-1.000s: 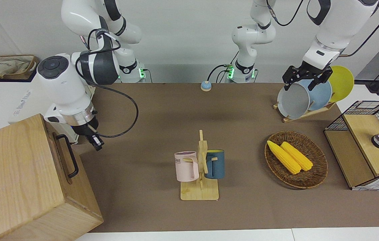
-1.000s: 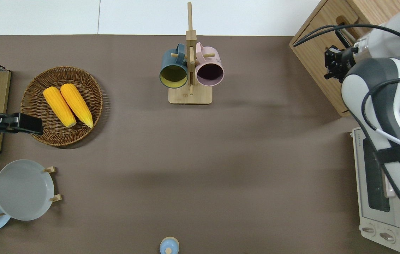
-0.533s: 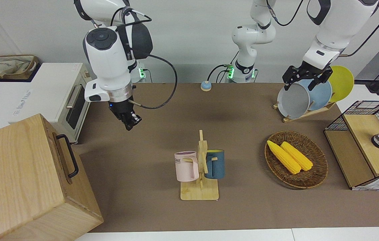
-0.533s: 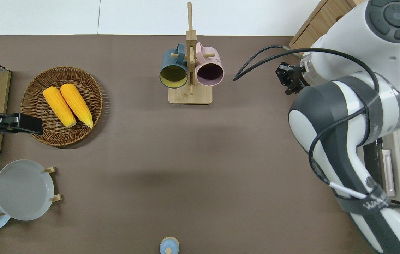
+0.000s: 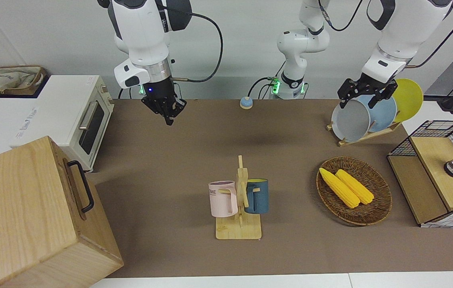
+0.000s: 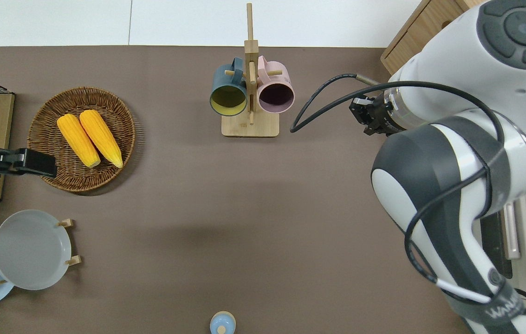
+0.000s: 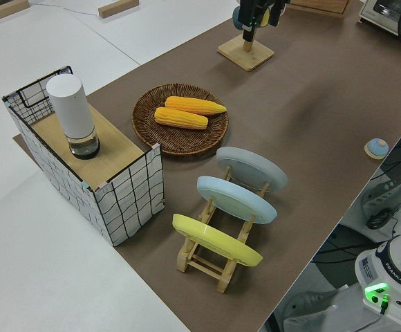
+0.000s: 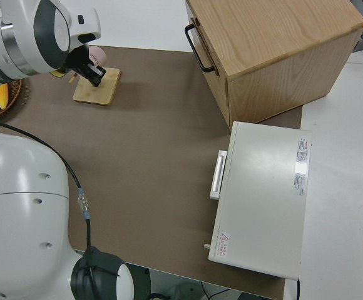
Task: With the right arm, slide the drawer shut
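Front view: the drawer (image 5: 77, 185) sits flush in the cabinet (image 5: 22, 216) at the right arm's end of the desk (image 5: 194, 160); the right tool (image 5: 166, 110) hangs clear of it, fingers pressed together.

Overhead view: the right tool (image 6: 368, 116) is over bare desk beside the mug rack (image 6: 250, 93); the left arm is parked.

Right side view: the handle (image 8: 198, 49) lies against the cabinet front, so the closing appears done, with only withdrawal left.

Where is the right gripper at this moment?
The right gripper hangs over bare table between the mug rack and the cabinet, clear of the drawer.
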Robot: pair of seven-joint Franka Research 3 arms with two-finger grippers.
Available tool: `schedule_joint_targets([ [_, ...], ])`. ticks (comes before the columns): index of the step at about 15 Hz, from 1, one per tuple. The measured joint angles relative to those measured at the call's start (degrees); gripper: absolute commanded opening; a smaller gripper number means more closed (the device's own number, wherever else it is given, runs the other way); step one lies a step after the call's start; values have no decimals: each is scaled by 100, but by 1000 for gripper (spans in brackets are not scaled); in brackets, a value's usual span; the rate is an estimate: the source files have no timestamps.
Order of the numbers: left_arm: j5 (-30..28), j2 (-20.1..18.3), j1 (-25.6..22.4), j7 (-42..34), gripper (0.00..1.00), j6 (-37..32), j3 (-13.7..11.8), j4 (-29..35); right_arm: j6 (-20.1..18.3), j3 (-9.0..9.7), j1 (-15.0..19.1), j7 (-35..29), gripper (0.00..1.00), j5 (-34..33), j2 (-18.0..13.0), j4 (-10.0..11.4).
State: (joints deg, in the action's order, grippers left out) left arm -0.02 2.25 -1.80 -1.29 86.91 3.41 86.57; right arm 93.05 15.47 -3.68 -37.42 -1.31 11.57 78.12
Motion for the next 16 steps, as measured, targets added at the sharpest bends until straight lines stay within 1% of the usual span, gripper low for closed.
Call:
schedule_joint_targets([
  [3,0,0,0,0,993,0,0,0,-6,-45,24,647,0,46,-372,412],
  [6,0,0,0,0,993,0,0,0,-2,-121,63,1323,0,42,-558,737],
  [8,0,0,0,0,993,0,0,0,3,-169,148,1730,0,32,-603,862],
  [11,0,0,0,0,993,0,0,0,9,-342,214,2241,0,2,-620,919],
  [12,0,0,0,0,993,0,0,0,10,-389,226,2317,116,1,-620,923],
  [14,0,0,0,0,993,0,0,0,13,-414,252,2367,458,-51,-620,930],
  [15,0,0,0,0,993,0,0,0,14,-414,253,2368,584,-81,-620,932],
  [16,0,0,0,0,993,0,0,0,14,-414,253,2368,671,-94,-620,932],
])
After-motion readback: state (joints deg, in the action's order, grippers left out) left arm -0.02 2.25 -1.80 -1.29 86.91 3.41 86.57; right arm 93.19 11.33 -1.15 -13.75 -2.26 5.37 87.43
